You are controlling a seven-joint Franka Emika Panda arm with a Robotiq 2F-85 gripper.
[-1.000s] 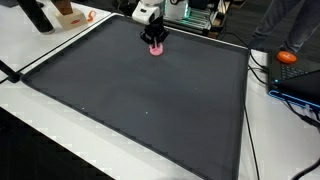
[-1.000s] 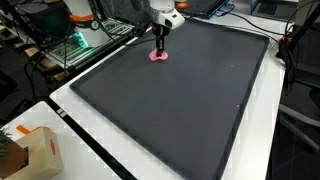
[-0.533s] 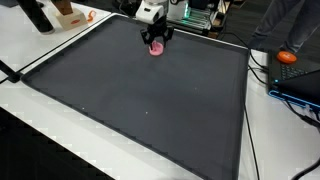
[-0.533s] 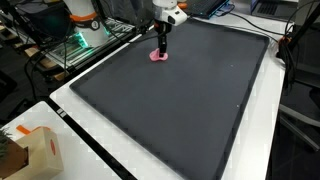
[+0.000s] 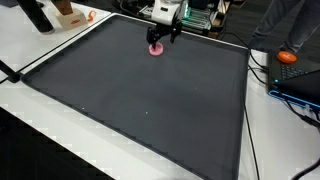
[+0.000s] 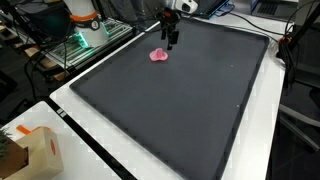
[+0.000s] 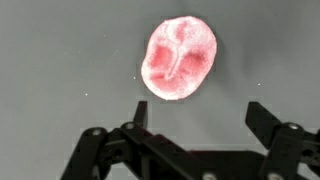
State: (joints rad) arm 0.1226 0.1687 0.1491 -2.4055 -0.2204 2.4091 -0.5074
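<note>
A small pink, rounded object [image 5: 156,48] lies on the dark mat [image 5: 140,100] near its far edge; it also shows in the other exterior view [image 6: 159,56] and fills the upper middle of the wrist view [image 7: 179,58]. My gripper [image 5: 165,37] hangs just above and slightly beside it, jaws spread wide with nothing between them. In the wrist view the two dark fingertips [image 7: 263,117] stand far apart below the pink object, and the gripper [image 7: 200,115] touches nothing. From the side, the gripper [image 6: 172,40] is lifted clear of the mat.
A cardboard box [image 6: 35,150] sits on the white table at the near corner. An orange object [image 5: 288,57] and cables lie beside the mat. Equipment with green lights [image 6: 75,42] stands behind the mat's edge.
The gripper was shut on the pink object on the mat; it has opened wide, let it go, and lifted up and away. The pink object stays on the mat.
</note>
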